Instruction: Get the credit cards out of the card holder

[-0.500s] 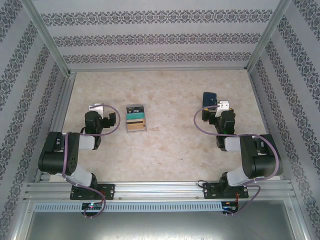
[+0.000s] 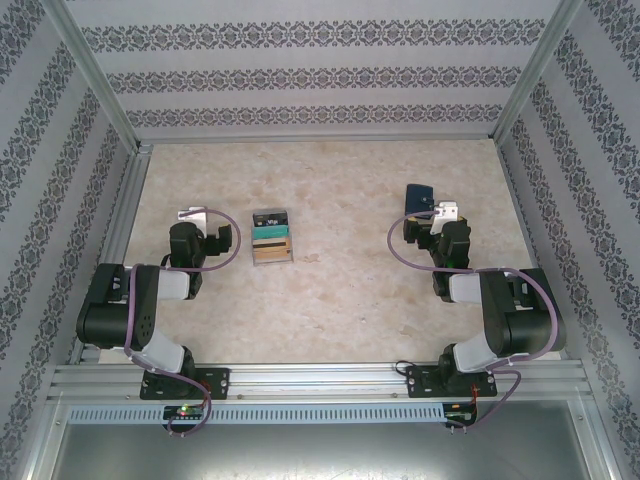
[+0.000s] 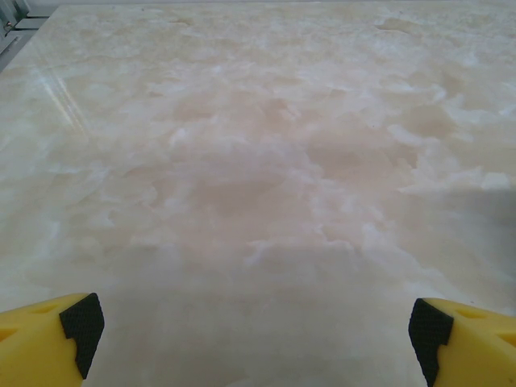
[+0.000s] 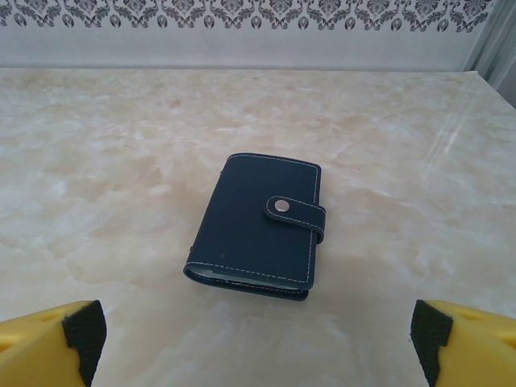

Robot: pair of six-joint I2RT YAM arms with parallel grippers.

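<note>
- cream marble-look bench [image 2: 340, 320], boxed in by patterned walls and an aluminium frame [image 2: 300, 380], carries two robot arms bolted at its near edge.
- left arm [image 2: 130, 310], black with a lilac cable, folds back on itself near the bench's left edge; the left gripper [image 3: 258, 343] hangs over bare bench top, its yellow fingers [image 3: 40, 343] at the two lower corners of the wrist view, jaws spread wide with nothing between them.
- right arm [image 2: 500, 320] mirrors it near the right edge; the right gripper [image 4: 258, 343] is likewise spread wide and holding nothing, facing the card holder but well short of touching it.
- the credit cards [image 2: 271, 237] stand in a stepped row inside a clear tray left of the bench's centre, about midway between near and far edges, with teal, tan and dark bands showing; they sit outside the case and well apart from it, nearer the left arm.
- the card holder [image 4: 258, 226], a dark navy case with pale stitching, lies flat and folded in the far half of the bench towards the right edge, just ahead of the right gripper.
- its closure tab [image 4: 294, 214] wraps over the right side and is fastened with a small silver stud.
</note>
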